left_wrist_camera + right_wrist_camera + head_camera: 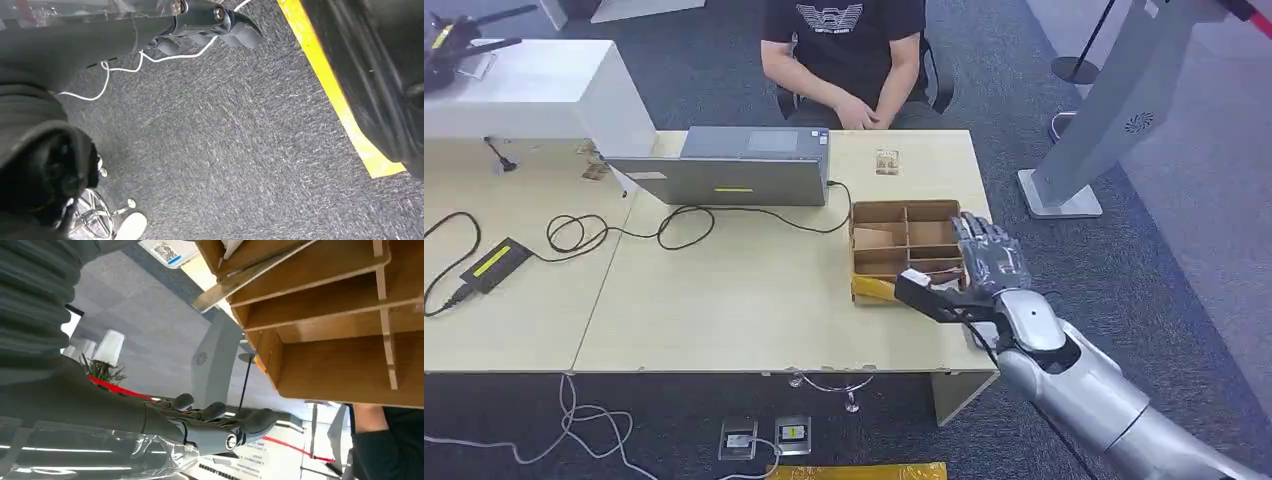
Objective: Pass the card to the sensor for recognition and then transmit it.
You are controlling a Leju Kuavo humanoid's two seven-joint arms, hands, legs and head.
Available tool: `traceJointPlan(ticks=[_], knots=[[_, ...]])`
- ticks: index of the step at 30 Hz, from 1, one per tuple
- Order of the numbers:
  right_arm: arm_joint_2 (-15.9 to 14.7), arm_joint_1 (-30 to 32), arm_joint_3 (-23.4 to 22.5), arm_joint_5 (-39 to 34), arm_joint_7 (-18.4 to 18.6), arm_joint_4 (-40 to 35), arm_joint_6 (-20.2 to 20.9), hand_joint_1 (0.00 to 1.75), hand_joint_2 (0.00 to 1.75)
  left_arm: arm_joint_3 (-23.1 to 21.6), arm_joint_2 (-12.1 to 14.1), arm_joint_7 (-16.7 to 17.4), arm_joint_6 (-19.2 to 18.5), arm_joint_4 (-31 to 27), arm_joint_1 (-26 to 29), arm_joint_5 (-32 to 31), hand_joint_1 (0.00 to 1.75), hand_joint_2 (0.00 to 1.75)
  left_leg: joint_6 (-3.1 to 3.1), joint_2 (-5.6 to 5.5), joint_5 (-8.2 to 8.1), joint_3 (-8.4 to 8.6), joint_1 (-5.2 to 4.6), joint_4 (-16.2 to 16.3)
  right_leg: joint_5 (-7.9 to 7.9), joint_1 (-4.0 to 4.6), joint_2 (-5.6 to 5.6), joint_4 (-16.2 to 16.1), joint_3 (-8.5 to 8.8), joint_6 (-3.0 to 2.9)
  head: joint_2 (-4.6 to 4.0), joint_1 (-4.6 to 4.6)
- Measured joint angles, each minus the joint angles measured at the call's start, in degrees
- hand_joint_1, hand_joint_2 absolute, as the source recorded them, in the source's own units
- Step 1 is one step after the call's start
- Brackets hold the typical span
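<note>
Right hand spread beside the divided box

The right hand (984,262) hovers with fingers (220,412) apart at the cardboard box's (904,212) right edge, grasping nothing. A card (872,240) lies tilted in the box's left compartment.

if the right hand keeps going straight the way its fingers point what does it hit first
Probably the right-hand wall of the cardboard box. The right hand sits at the box's right edge, open and holding nothing, with its fingers aimed toward the far side of the table. Its height is unclear, so it might pass just above the dividers instead.
</note>
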Motion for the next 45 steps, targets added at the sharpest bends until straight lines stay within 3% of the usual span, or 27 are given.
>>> traceJointPlan(ticks=[14, 31, 32, 33, 34, 35, 36, 45], knots=[[0.0, 0.52, 0.83, -0.48, 0.72, 1.6, -2.21, 0.0, 1.75, 0.0, 0.0, -0.24, -0.7, 0.0, -0.33, -1.03, 0.0, 0.0, 0.0, 0.0, 0.0, 0.01, 0.0, 0.0, 0.0, 0.0, 0.0, 0.0, 0.0, 0.0, 0.02, 0.0], [0.15, 1.69, 0.98, -1.09, 0.74, 3.76, -1.77, 0.0, 1.75, 0.0, -0.09, -0.85, -0.98, 0.0, -0.44, -2.32, 0.0, 0.0, 0.0, 0.0, 0.0, 0.01, 0.0, 0.0, 0.0, 0.0, 0.0, 0.0, 0.0, 0.0, 0.0, 0.0], [0.15, 1.92, 1.03, -1.09, 0.81, 3.76, -1.75, 0.05, 1.75, 0.0, -0.09, -0.87, -1.01, 0.0, -0.44, -2.43, 0.0, 0.0, 0.0, 0.0, 0.0, 0.01, 0.0, 0.0, 0.0, 0.0, 0.0, 0.0, 0.0, 0.0, 0.0, 0.0], [0.15, 2.13, 1.18, -1.09, 0.94, 3.74, -1.68, 0.28, 1.75, 0.0, -0.11, -0.94, -1.03, 0.0, -0.44, -2.47, 0.0, 0.0, 0.0, 0.0, 0.0, 0.01, 0.0, 0.0, 0.0, 0.0, 0.0, 0.0, 0.0, 0.0, 0.02, 0.0], [0.15, 2.3, 1.38, -1.09, 1.07, 3.74, -1.66, 0.86, 1.75, 0.0, -0.11, -1.01, -1.05, 0.0, -0.44, -2.58, 0.0, 0.0, 0.0, 0.0, 0.0, 0.01, 0.0, 0.0, 0.0, 0.0, 0.0, 0.0, 0.0, 0.0, 0.02, 0.0], [0.15, 2.46, 1.46, -1.09, 1.09, 3.74, -1.68, 1.62, 1.75, 0.0, -0.13, -1.01, -1.05, 0.0, -0.44, -2.64, 0.0, 0.0, 0.0, 0.0, 0.0, 0.01, 0.0, 0.0, 0.0, 0.0, 0.01, 0.0, 0.0, 0.0, 0.0, 0.0], [0.15, 2.62, 1.62, -1.09, 1.11, 3.74, -1.73, 1.75, 1.75, 0.0, -0.15, -1.03, -1.11, 0.0, -0.44, -2.88, 0.0, 0.0, 0.0, 0.0, 0.0, 0.01, 0.0, 0.0, 0.0, 0.0, 0.0, 0.0, 0.0, 0.0, 0.02, 0.0], [0.15, 3.2, 1.75, -2.05, 1.27, 3.1, -3.41, 1.75, 1.75, 0.0, -0.17, -1.03, -1.25, 0.0, -0.5, -3.87, 0.0, 0.0, 0.0, 0.01, 0.0, 0.02, 0.0, 0.0, 0.0, 0.0, 0.01, 0.0, 0.0, 0.0, 0.0, 0.0]])
